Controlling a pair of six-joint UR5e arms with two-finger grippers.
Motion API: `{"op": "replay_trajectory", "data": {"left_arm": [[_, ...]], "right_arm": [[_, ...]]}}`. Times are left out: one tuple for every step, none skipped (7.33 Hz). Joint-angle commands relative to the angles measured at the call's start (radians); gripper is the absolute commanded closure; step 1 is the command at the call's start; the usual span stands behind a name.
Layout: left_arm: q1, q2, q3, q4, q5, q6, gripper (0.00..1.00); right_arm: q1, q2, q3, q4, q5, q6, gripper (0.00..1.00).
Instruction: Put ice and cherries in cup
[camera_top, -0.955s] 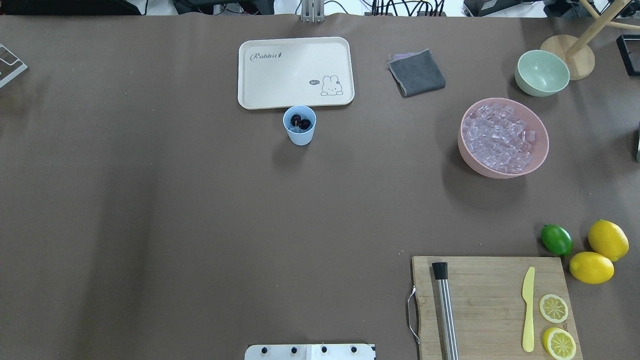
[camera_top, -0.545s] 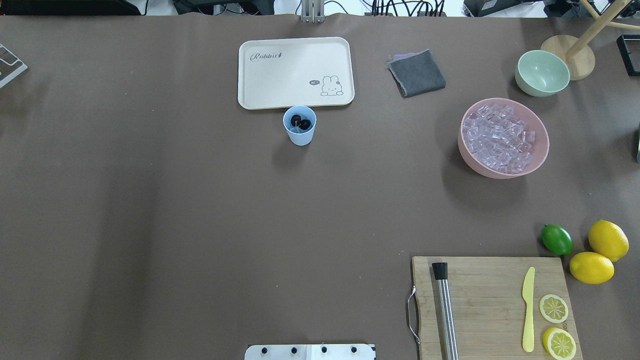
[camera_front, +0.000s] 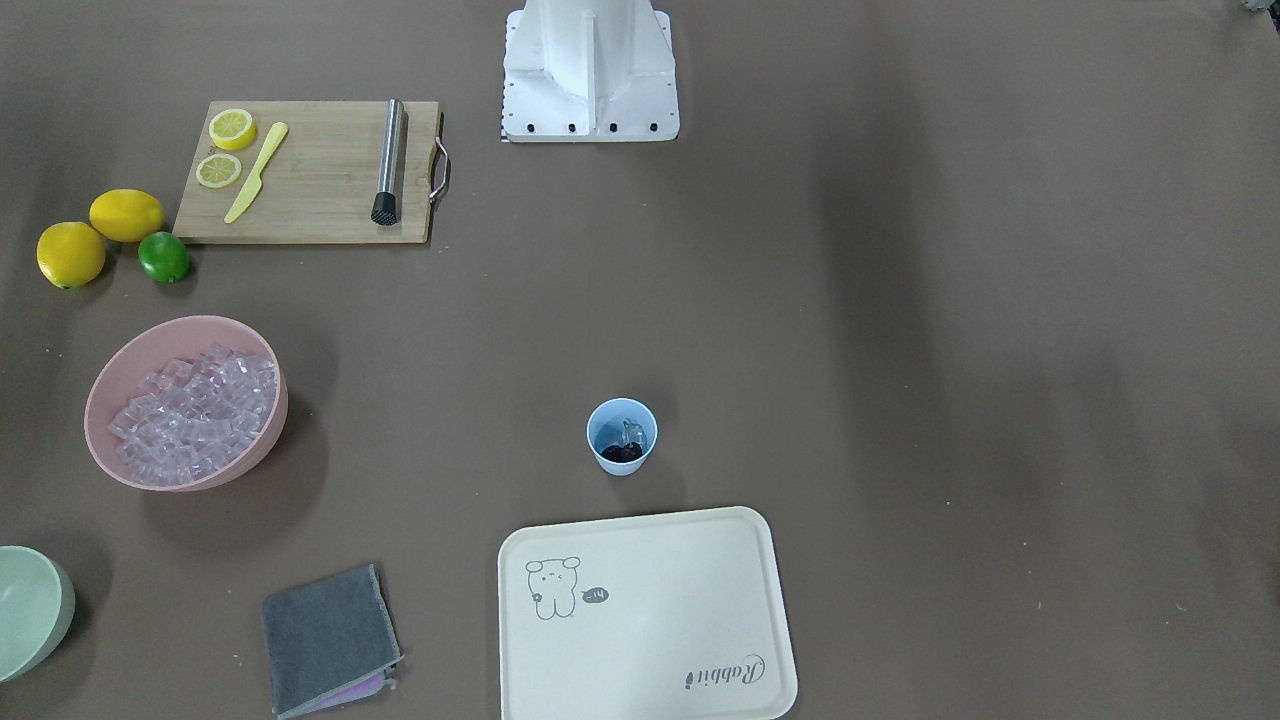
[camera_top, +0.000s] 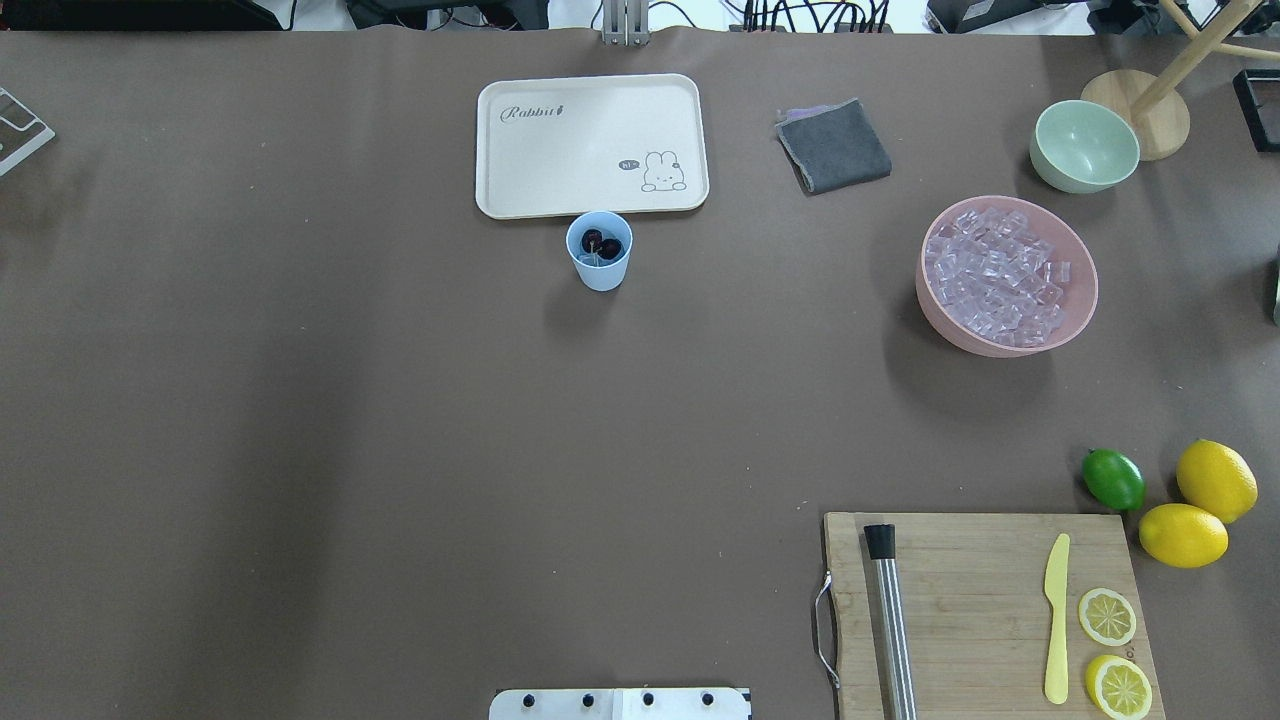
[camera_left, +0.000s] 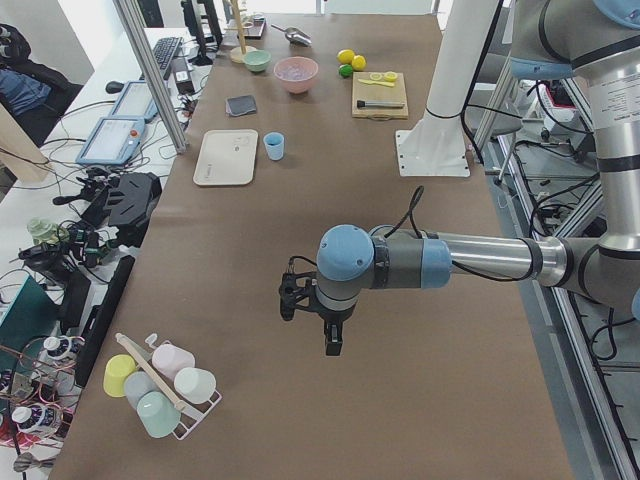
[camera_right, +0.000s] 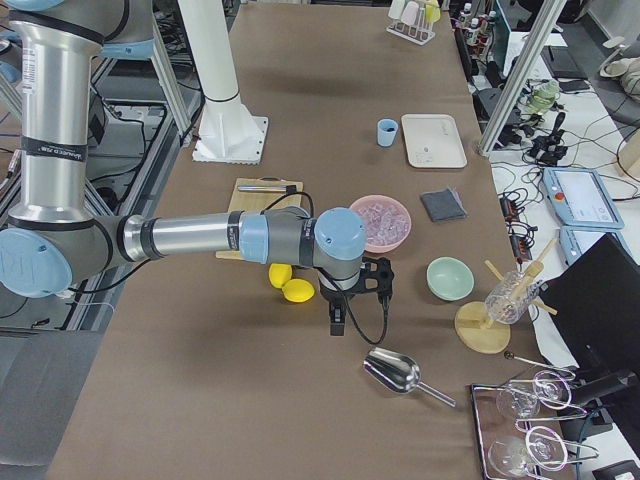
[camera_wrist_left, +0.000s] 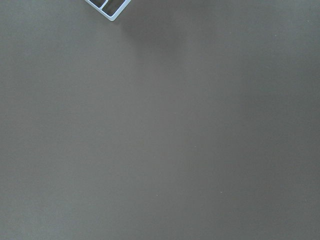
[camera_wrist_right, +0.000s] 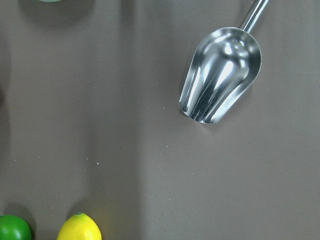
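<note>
The light-blue cup stands just in front of the cream tray, but behind it in the front-facing view. The dark cherries lie inside it, with a clear ice cube beside them. Most of the ice fills the pink bowl. My left gripper hangs over bare table far from the cup, seen only in the exterior left view. My right gripper hangs near the lemons, seen only in the exterior right view. I cannot tell whether either is open or shut.
A cream tray, a grey cloth and a pale green bowl sit at the back. A cutting board carries a muddler, a knife and lemon slices. A lime, two lemons and a metal scoop lie at the right.
</note>
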Motion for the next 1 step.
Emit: {"op": "replay_trajectory", "data": {"left_arm": [[-0.002, -0.001, 0.013, 0.005, 0.004, 0.003, 0.02]], "right_arm": [[-0.001, 0.000, -0.001, 0.000, -0.003, 0.000, 0.00]]}}
